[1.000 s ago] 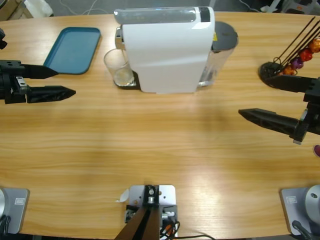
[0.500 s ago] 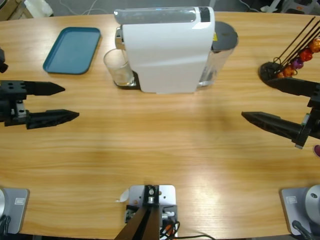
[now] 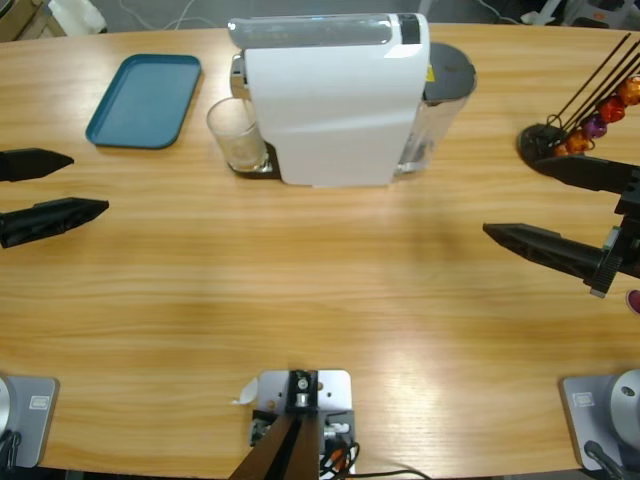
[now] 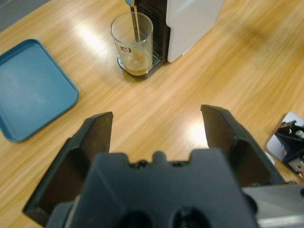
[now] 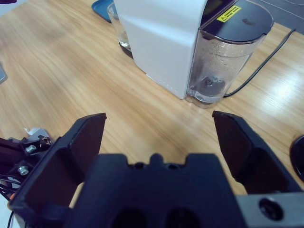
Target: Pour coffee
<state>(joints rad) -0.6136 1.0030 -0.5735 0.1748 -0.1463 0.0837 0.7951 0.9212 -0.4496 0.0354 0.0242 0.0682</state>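
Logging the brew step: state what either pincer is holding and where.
Nothing: left pincer and right pincer are open and empty; the glass stands under the spout.

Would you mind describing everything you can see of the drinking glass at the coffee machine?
The glass is a clear, straight-sided tumbler with a small red mark on its wall. It stands upright on the dark drip tray of the white coffee machine, under the spout. A thin stream of coffee runs into it, and a shallow layer of light brown liquid covers its bottom. Neither gripper touches it; the blue tray lies apart beside it.
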